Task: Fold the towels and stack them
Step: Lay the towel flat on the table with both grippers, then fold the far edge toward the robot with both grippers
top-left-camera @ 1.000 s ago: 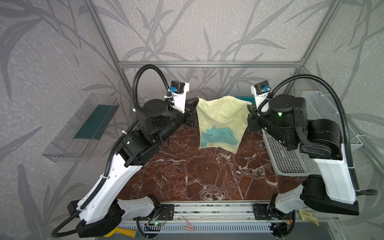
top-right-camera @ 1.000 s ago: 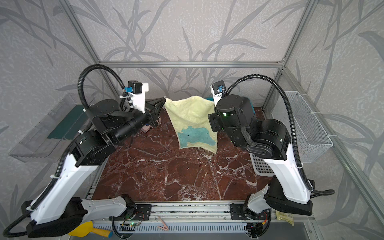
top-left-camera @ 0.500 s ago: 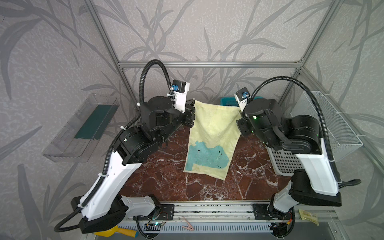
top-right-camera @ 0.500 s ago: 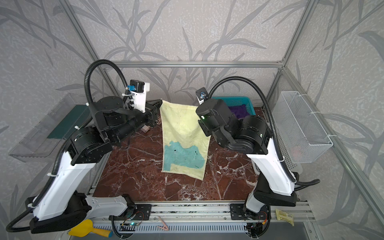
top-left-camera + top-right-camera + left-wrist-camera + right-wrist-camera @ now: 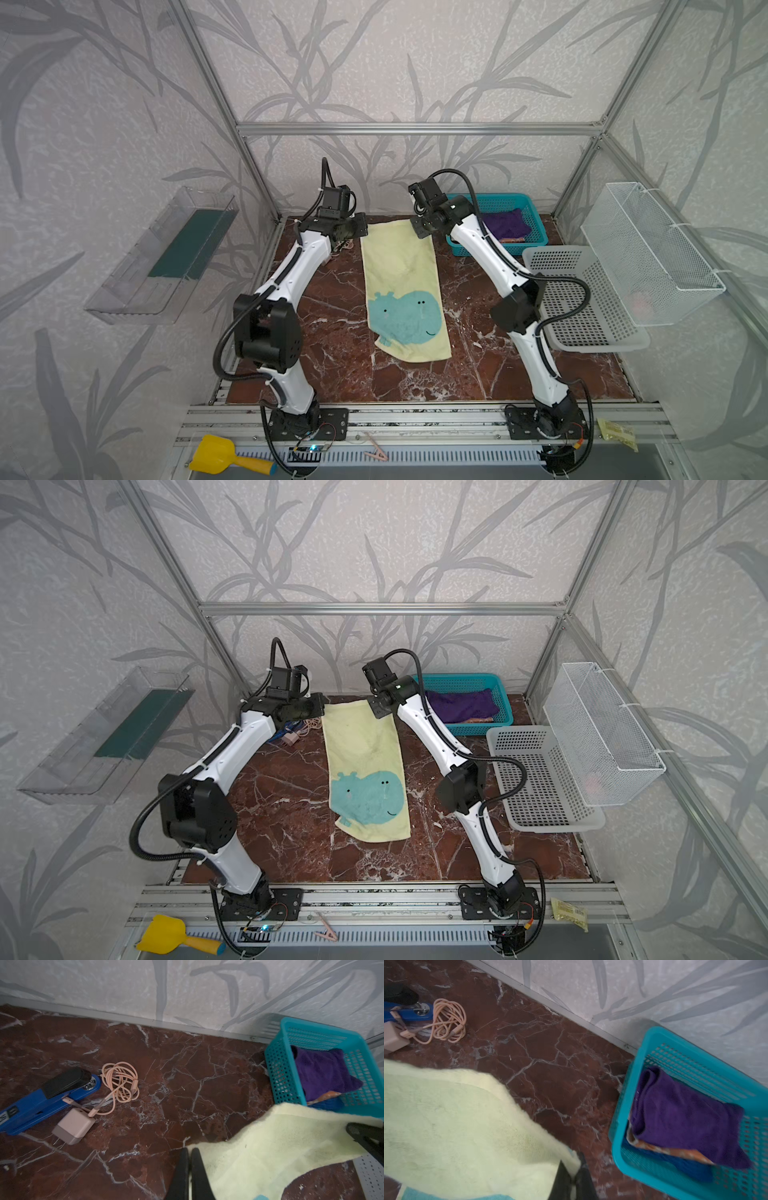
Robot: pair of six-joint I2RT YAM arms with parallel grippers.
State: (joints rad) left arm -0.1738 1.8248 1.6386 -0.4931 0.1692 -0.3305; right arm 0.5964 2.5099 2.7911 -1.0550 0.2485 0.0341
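Yellow towel (image 5: pixel 403 291) being laid lengthwise on worktop (image 5: pixel 332 332), far edge still held up. Far corners clamped by left pincer (image 5: pixel 189 1153) and right pincer (image 5: pixel 571 1167), both closed on cloth.

Step judged: laying flat before fold. Next: far edge to be brought over near edge, corners matched.

Teal basket (image 5: pixel 498 201): purple towel (image 5: pixel 505 222) on top, orange towel (image 5: pixel 675 1150) and blue towel (image 5: pixel 685 1165) beneath.

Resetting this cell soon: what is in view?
yellow towel: one, yellow and teal, mid-table
purple towel: one, purple, topmost in teal basket
orange towel: one, orange, beneath it
blue towel: one, blue, lowest
teal basket: one, teal, far right
grey basket: one, grey, right side
wire basket: one, white, right wall
clear tray: one, transparent, left wall
stapler: one, blue, far left
charger: one, pink, beside stapler
scoop: one, yellow, front rail
left gripper: one, black, gripping yellow towel
right gripper: one, black, gripping yellow towel
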